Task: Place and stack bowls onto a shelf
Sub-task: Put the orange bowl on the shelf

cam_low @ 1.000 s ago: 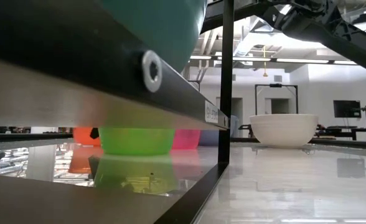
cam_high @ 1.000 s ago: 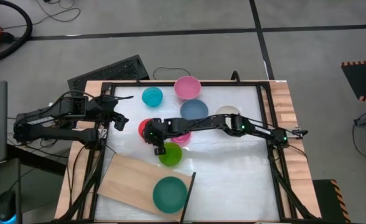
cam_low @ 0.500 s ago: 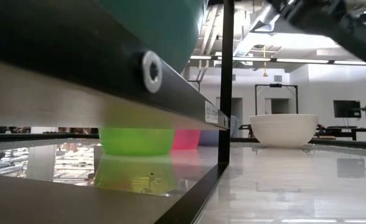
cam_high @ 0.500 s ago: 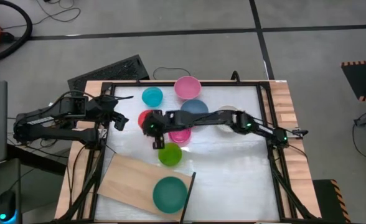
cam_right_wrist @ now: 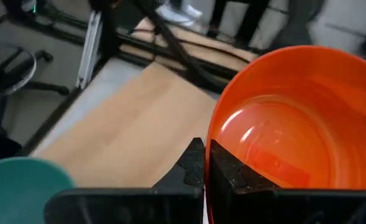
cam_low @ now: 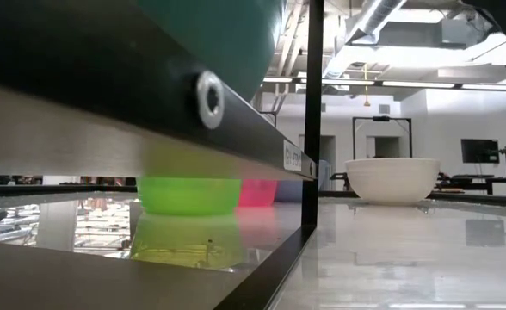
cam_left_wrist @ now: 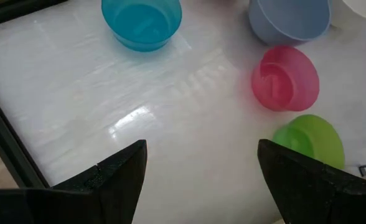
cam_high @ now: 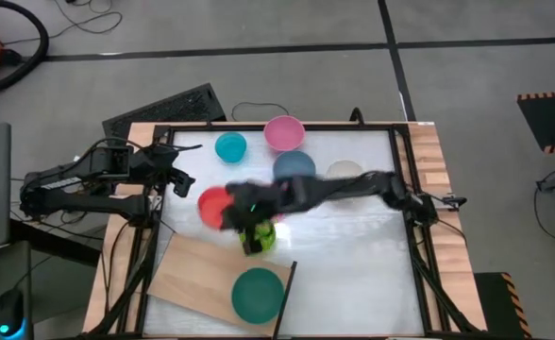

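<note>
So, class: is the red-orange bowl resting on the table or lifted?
Lifted: the right gripper is shut on the red-orange bowl rim, carrying it above the shelf.

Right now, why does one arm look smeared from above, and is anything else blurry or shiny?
High view: the right arm is streaked with motion blur, as is the red-orange bowl it carries; the left arm is crisp. Low view: the near shelf fills the foreground out of focus, and the glossy tabletop mirrors the lime green bowl. Left wrist view: glare streaks the tabletop.
</note>
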Robot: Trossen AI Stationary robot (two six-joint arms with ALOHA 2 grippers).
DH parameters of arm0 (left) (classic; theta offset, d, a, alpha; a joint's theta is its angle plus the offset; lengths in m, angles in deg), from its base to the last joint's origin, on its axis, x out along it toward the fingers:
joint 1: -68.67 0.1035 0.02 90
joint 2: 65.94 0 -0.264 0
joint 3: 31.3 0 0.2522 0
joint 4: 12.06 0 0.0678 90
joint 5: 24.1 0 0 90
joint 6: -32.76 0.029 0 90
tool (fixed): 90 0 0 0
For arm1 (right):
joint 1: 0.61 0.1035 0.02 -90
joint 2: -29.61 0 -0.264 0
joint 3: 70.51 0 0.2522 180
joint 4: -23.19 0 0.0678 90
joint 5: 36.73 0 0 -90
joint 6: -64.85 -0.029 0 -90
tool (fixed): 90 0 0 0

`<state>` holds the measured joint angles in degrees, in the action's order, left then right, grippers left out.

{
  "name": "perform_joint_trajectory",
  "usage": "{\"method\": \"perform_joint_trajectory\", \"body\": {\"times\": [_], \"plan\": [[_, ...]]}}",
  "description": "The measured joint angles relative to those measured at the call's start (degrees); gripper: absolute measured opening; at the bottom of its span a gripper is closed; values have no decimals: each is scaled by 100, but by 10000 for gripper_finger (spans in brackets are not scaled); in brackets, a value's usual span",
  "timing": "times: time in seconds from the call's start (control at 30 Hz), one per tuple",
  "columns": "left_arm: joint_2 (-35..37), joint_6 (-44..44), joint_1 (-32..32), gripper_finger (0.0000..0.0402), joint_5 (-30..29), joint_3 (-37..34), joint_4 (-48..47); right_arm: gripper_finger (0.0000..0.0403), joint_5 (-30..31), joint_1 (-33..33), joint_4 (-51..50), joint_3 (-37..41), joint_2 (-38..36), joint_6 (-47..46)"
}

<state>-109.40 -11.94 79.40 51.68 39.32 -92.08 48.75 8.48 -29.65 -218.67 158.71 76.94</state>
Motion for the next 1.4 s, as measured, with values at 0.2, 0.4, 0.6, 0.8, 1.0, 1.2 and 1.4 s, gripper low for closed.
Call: {"method": "perform_joint_trajectory", "body": {"times": [0.2,0.4,0.6,0.8,1.0,1.2,1.4], "plan": [[-39,-11,-2,290,-13,0,-35,22,-350,343,1514,52,755,-295],[-116,4,-2,290,381,0,14,22,-958,230,2042,25,1095,-1002],[-162,257,-176,280,1604,23,636,22,-1038,157,1596,4,1047,-1050],[-144,1,-249,238,2043,208,625,22,-1036,85,1315,31,1020,-1016],[-361,-172,-417,226,2662,212,501,22,-1108,153,1178,20,1007,-831],[-658,-166,-560,225,2499,212,424,22,-1477,223,1388,15,1153,-881],[-876,-170,-562,225,2422,212,426,22,-1702,235,1846,27,1418,-1207]]}}
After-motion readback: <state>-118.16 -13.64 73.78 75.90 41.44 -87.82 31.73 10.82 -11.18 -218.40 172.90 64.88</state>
